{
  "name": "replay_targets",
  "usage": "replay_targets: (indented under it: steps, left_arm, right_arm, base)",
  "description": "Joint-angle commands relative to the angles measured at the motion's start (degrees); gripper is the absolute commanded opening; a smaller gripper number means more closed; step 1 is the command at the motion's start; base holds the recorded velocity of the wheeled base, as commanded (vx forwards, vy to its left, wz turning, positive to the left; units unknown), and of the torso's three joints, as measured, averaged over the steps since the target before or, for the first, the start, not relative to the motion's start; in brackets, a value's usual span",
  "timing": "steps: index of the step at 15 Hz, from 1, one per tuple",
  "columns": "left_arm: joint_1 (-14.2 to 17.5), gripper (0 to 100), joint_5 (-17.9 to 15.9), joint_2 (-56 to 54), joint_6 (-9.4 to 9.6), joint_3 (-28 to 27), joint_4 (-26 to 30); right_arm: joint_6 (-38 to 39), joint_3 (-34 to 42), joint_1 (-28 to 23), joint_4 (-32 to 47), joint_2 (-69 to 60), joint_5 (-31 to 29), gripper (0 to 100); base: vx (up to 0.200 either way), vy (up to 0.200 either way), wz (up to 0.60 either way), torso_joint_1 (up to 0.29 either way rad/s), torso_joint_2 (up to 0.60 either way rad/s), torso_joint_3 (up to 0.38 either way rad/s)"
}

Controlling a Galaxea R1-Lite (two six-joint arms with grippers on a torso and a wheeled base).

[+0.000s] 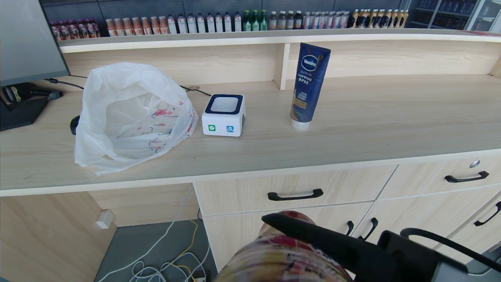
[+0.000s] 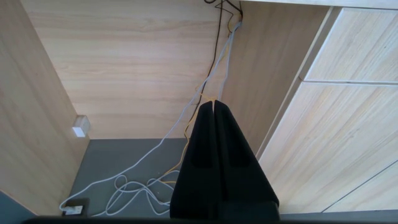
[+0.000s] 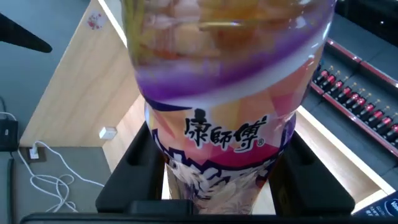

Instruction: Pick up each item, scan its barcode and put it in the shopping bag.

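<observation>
Low in front of the counter, my right gripper [image 1: 283, 244] is shut on a colourful drink bottle [image 1: 274, 258] with a pink and purple label. From the right wrist, the bottle [image 3: 230, 93] stands between the two black fingers [image 3: 134, 158]. A white plastic shopping bag [image 1: 133, 113] lies open on the counter's left side. The white barcode scanner box [image 1: 224, 114] sits just right of it. A dark blue tube [image 1: 310, 84] stands cap-down further right. My left gripper [image 2: 214, 106] is shut with nothing in it, in front of the counter.
The wooden counter [image 1: 372, 125] has a raised back shelf lined with bottles [image 1: 235, 21]. A monitor [image 1: 27, 39], a handheld scanner [image 1: 23, 92] and a mouse [image 1: 74, 124] sit at far left. Drawers with black handles [image 1: 295, 194] are below. Cables [image 2: 137, 186] lie on the floor.
</observation>
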Motion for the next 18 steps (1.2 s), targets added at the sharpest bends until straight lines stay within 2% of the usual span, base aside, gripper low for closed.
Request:
replay_targets:
  steps: [1, 7, 9, 10, 14, 18]
  left_arm:
    - [0.0, 0, 0.0, 0.0, -0.03, 0.0, 0.0]
    - [0.0, 0, 0.0, 0.0, -0.03, 0.0, 0.0]
    - [0.0, 0, 0.0, 0.0, -0.03, 0.0, 0.0]
    - [0.0, 0, 0.0, 0.0, -0.03, 0.0, 0.0]
    - [0.0, 0, 0.0, 0.0, -0.03, 0.0, 0.0]
    - [0.0, 0, 0.0, 0.0, -0.03, 0.0, 0.0]
  right_arm:
    - [0.8, 0.1, -1.2, 0.1, -0.4, 0.0, 0]
    - [11.9, 1.0, -1.2, -0.3, -1.6, -1.1, 0]
    - [19.3, 0.4, -1.2, -0.3, -1.6, -5.7, 0]
    - [25.5, 0.1, -1.9, -0.2, -1.4, -8.9, 0]
    - [32.9, -0.3, -8.9, 0.1, -1.2, -9.6, 0]
    - [42.7, -0.3, -22.2, 0.1, -1.0, -8.6, 0]
  base:
    - [0.000, 0.000, 0.00, 0.000, 0.00, 0.000]
    - [0.000, 0.000, 0.00, 0.000, 0.00, 0.000]
    - [0.000, 0.000, 0.00, 0.000, 0.00, 0.000]
    - [0.000, 0.000, 0.00, 0.000, 0.00, 0.000]
    - [0.000, 0.000, 0.00, 0.000, 0.00, 0.000]
    - [0.000, 0.000, 0.00, 0.000, 0.00, 0.000]
